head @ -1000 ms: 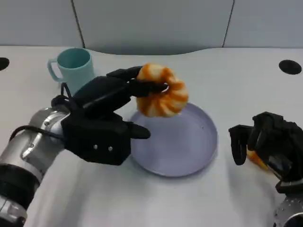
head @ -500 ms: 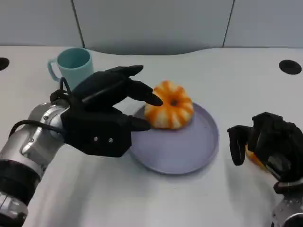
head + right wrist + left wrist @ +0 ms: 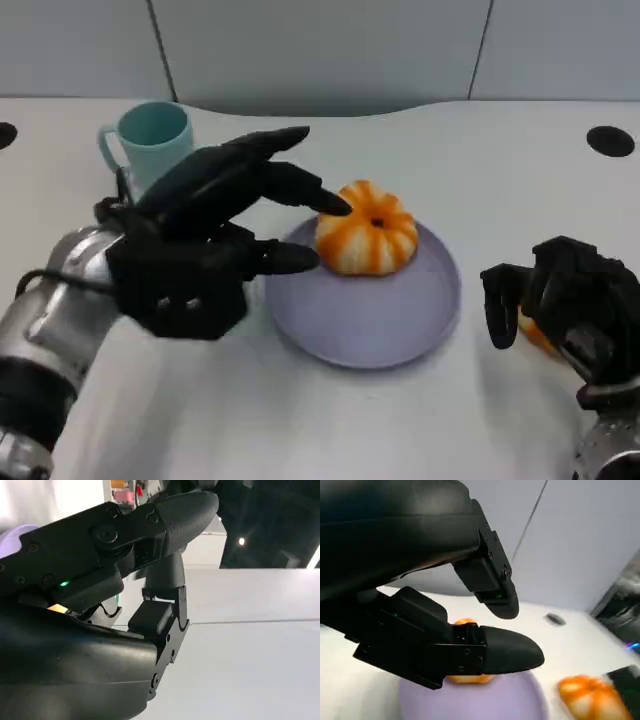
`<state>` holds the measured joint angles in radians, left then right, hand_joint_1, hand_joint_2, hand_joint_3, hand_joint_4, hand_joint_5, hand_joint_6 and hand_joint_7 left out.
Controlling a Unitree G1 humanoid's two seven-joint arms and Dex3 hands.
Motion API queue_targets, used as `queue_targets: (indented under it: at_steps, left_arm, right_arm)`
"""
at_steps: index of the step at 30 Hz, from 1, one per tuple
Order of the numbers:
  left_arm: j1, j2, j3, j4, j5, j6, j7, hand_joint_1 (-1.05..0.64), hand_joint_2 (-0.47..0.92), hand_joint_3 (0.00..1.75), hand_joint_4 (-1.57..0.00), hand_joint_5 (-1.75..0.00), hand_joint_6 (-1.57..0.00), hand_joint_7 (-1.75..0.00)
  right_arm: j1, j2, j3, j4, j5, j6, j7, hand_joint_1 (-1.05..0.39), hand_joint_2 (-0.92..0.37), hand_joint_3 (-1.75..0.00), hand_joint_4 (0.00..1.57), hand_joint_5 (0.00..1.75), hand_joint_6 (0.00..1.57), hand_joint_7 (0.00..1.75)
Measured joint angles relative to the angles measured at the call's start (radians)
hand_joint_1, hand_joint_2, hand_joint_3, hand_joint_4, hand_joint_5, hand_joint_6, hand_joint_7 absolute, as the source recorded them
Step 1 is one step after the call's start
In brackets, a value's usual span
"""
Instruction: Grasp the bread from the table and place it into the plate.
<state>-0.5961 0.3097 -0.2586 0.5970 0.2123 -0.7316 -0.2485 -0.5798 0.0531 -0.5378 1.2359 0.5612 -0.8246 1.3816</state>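
Note:
The bread [image 3: 368, 231], a round orange-and-white ridged bun, sits on the far part of the lilac plate [image 3: 345, 347]. My left hand [image 3: 200, 255] hovers at the plate's left edge with its fingers [image 3: 300, 186] spread, their tips just short of the bun and holding nothing. In the left wrist view the bread [image 3: 465, 679] peeks out behind that hand's fingers [image 3: 507, 651], above the plate [image 3: 520, 702]. At the table's right, my right hand [image 3: 568, 300] rests with its fingers curled in, away from the plate.
A teal mug [image 3: 152, 140] stands at the back left, close behind my left forearm. A second orange bun [image 3: 538, 336] lies on the table by my right hand, also seen as the orange bun [image 3: 587, 700] from the left wrist. Black round holes [image 3: 610, 141] mark the table's far corners.
My left hand lowered the bread from above the plate onto it, let go, and drew back slightly to the left with fingers spread. The right hand stayed still.

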Motion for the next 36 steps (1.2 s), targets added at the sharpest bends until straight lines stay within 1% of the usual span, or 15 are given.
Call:
queue_targets:
  at_steps: [2,3,4,6,8,11,13,19,20,23,26,29,32,34,36]
  left_arm:
    - [0.052,-0.020,0.026,-0.007,-0.111,-0.076,-0.040,-0.65,0.87,0.09,-0.16,-0.87,-0.86,-0.45]
    - [0.082,-0.026,0.038,-0.016,-0.148,-0.105,-0.049,-0.45,0.83,0.04,-0.16,-1.02,-0.64,-0.87]
    - [0.116,-0.031,0.051,-0.028,-0.173,-0.128,-0.051,-0.38,0.82,0.02,-0.16,-1.10,-0.55,-1.05]
    - [0.182,-0.035,0.076,-0.053,-0.198,-0.170,-0.051,-0.30,0.82,0.01,-0.19,-1.29,-0.40,-1.32]
    - [0.239,-0.040,0.099,-0.065,-0.236,-0.194,-0.054,-0.29,0.83,0.01,-0.24,-1.40,-0.36,-1.42]
    - [0.307,-0.048,0.134,-0.081,-0.316,-0.214,-0.072,-0.24,0.83,0.00,-0.32,-1.62,-0.38,-1.48]
    - [0.356,-0.059,0.152,-0.097,-0.403,-0.206,-0.104,-0.14,0.86,0.01,-0.40,-1.72,-0.36,-1.61]
    - [0.448,-0.123,0.204,-0.064,-0.622,-0.137,-0.287,-0.07,0.84,0.00,-0.59,-1.75,-0.44,-1.74]
    - [0.455,-0.136,0.214,-0.054,-0.634,-0.130,-0.298,-0.08,0.82,0.01,-0.67,-1.75,-0.49,-1.75]
    - [0.465,-0.184,0.258,0.014,-0.635,-0.144,-0.308,-0.15,0.81,0.02,-0.83,-1.75,-0.61,-1.75]
    - [0.467,-0.231,0.301,0.123,-0.628,-0.180,-0.316,-0.25,0.79,0.04,-1.00,-1.75,-0.74,-1.75]
    - [0.438,-0.244,0.344,0.230,-0.604,-0.240,-0.322,-0.22,0.78,0.05,-1.05,-1.75,-0.79,-1.75]
    - [0.410,-0.244,0.369,0.287,-0.563,-0.279,-0.321,-0.17,0.75,0.08,-1.06,-1.75,-0.81,-1.75]
    - [0.404,-0.245,0.375,0.309,-0.542,-0.305,-0.321,-0.17,0.21,1.14,-1.07,-1.75,-0.82,-1.75]
    - [0.402,-0.246,0.378,0.322,-0.534,-0.314,-0.324,-0.17,0.04,1.44,-1.07,-1.75,-0.83,-1.75]
  right_arm:
    - [0.000,0.009,0.001,-0.002,0.000,-0.008,0.000,-0.48,-0.92,-0.11,0.91,1.75,0.87,1.18]
    - [0.000,0.015,0.001,-0.002,0.000,-0.007,0.000,-0.49,-0.92,-0.09,0.91,1.75,0.89,1.17]
    - [0.000,0.019,0.001,-0.003,0.001,-0.006,0.001,-0.50,-0.92,-0.07,0.92,1.75,0.91,1.15]
    - [0.000,0.025,-0.005,-0.003,0.007,0.002,0.000,-0.51,-0.92,-0.07,0.92,1.75,0.92,1.13]
    - [0.001,0.028,-0.008,-0.005,0.011,0.010,-0.004,-0.51,-0.92,-0.08,0.92,1.75,0.93,1.13]
    - [0.001,0.030,-0.003,-0.006,0.004,0.008,-0.011,-0.50,-0.92,-0.08,0.92,1.75,0.90,1.22]
    - [0.000,0.028,-0.003,-0.005,0.003,0.011,-0.009,-0.49,-0.92,-0.06,0.91,1.75,0.91,1.15]
    - [0.000,0.019,-0.002,-0.002,-0.001,0.017,-0.021,-0.47,-0.92,-0.05,0.93,1.75,0.89,1.21]
    - [0.000,0.017,-0.002,-0.002,-0.001,0.017,-0.023,-0.48,-0.92,-0.06,0.92,1.75,0.91,1.09]
    - [0.000,0.015,-0.003,-0.002,-0.001,0.020,-0.020,-0.50,-0.92,-0.09,0.92,1.75,0.93,1.09]
    - [0.000,0.007,-0.003,-0.001,-0.001,0.032,-0.013,-0.51,-0.92,-0.09,0.92,1.75,0.89,1.23]
    - [0.000,-0.001,0.002,-0.001,-0.008,0.027,-0.020,-0.53,-0.92,-0.12,0.92,1.75,0.82,1.45]
    - [0.000,-0.021,0.012,-0.001,-0.031,0.022,-0.030,-0.49,-0.92,-0.11,0.92,1.75,0.80,1.48]
    - [0.000,-0.031,0.012,-0.001,-0.032,0.022,-0.025,-0.48,-0.92,-0.11,0.91,1.75,0.78,1.54]
    - [0.000,-0.036,0.011,-0.001,-0.032,0.027,-0.010,-0.47,-0.92,-0.11,0.90,1.75,0.76,1.56]
